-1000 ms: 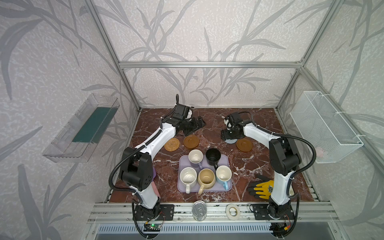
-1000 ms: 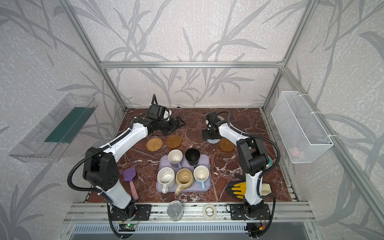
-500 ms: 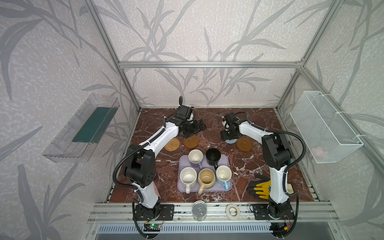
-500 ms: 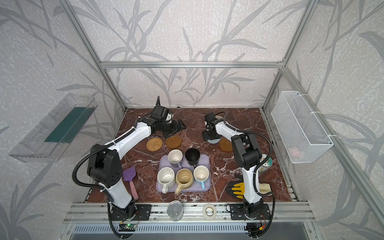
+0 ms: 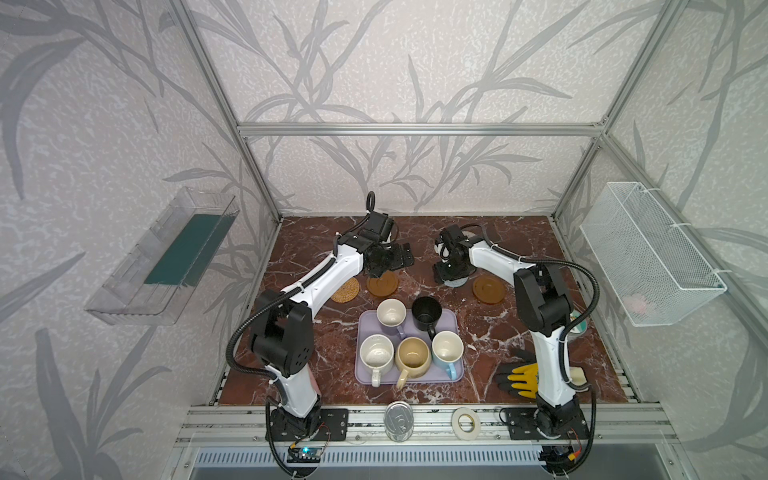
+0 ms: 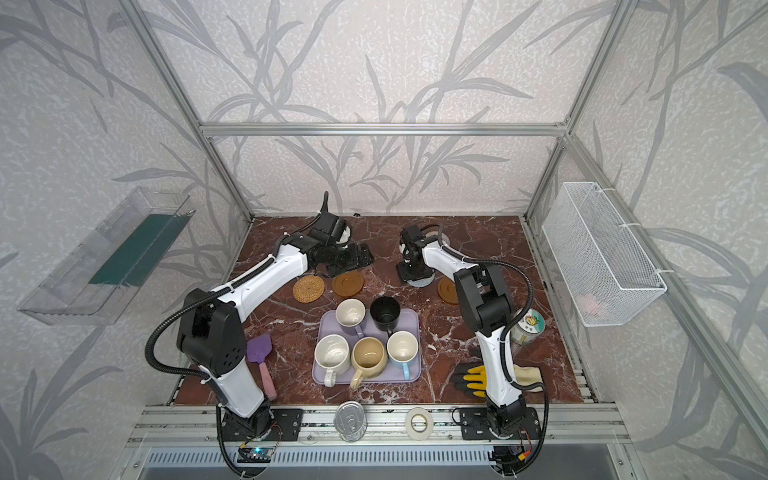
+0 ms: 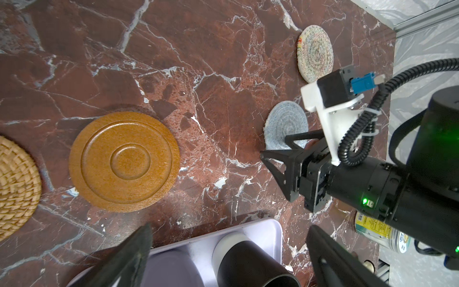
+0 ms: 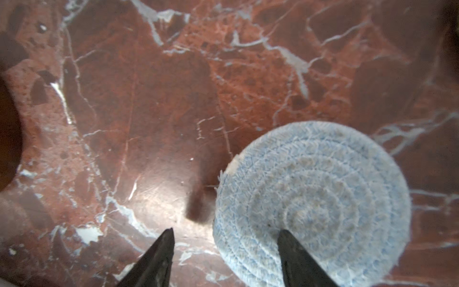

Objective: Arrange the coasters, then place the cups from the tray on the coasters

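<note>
Top views, tray (image 5: pixel 365 330): pale lavender, at the front middle of the marble table (image 5: pixel 519 232), carrying all five cups.
Top views, cups: lavender cup (image 5: pixel 390 312) and black cup (image 5: pixel 427 311) at the back. Speckled white cup (image 5: pixel 376 354), beige cup (image 5: pixel 412 353) and light blue cup (image 5: pixel 447 347) in front.
Top views, coasters: rattan coaster (image 5: pixel 347 289) and wooden coaster (image 5: pixel 382 284) side by side behind the tray. Second wooden coaster (image 5: pixel 489 289) off to the right, grey-blue coaster (image 5: pixel 460 284) between them, cream coaster (image 6: pixel 444 237) farther back.
Top views, left gripper (image 5: pixel 397 259): jaws spread wide and empty, above the table behind the wooden coaster.
Top views, right gripper (image 5: pixel 445 277): down at the grey-blue coaster.
Left wrist view: the left fingers (image 7: pixel 129 258) frame the tray's far rim and the black cup. The right gripper's tips sit at the grey-blue coaster's edge.
Right wrist view: jaws apart – one finger (image 8: pixel 295 256) over the grey-blue coaster, the other over bare marble beside its edge. The coaster lies flat, unclamped.
</note>
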